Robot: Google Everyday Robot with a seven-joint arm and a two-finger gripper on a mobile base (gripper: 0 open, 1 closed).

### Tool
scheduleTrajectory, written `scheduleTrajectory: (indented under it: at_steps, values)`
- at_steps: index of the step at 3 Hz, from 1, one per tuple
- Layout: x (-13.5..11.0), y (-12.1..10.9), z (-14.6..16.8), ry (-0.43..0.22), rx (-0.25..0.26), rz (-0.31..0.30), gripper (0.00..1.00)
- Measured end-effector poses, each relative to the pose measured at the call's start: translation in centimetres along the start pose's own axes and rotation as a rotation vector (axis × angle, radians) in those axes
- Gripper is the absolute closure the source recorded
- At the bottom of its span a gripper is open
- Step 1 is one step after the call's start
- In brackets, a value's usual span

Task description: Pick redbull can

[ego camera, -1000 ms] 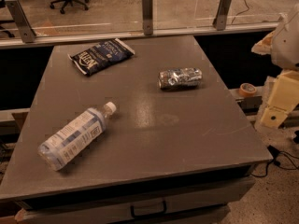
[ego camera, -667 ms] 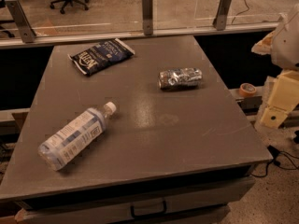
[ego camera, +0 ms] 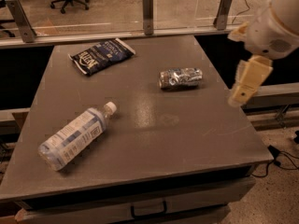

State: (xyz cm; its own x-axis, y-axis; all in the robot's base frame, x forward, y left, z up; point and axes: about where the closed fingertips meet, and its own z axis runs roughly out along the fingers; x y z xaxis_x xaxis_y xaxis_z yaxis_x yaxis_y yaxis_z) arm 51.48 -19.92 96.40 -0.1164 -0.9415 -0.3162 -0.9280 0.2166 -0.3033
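The redbull can (ego camera: 181, 78), a slim shiny silver can with blue patches, lies on its side on the grey table (ego camera: 154, 134), right of the middle and towards the back. My gripper (ego camera: 244, 88) hangs from the cream-coloured arm (ego camera: 273, 24) over the table's right edge. It is to the right of the can, above the table top, and touches nothing.
A clear plastic water bottle (ego camera: 74, 135) with a white cap lies at the front left. A dark blue snack bag (ego camera: 101, 56) lies at the back left. A glass barrier with metal posts (ego camera: 147, 6) runs along the back edge. A drawer handle (ego camera: 148, 211) is below the front edge.
My arm and gripper have moved left, from beside the table to over its right edge, closer to the can. The can, bottle and bag have not moved.
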Motion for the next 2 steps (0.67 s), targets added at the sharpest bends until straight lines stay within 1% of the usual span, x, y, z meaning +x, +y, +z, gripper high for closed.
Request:
scheduleTrajectory:
  at_steps: [1, 2]
  values:
    - [-2.7, -4.6, 4.4, -0.098, 0.011, -0.027, 0.0]
    - [-4.8, -7.6, 9.3, -0.145, 0.006, -0.025, 0.0]
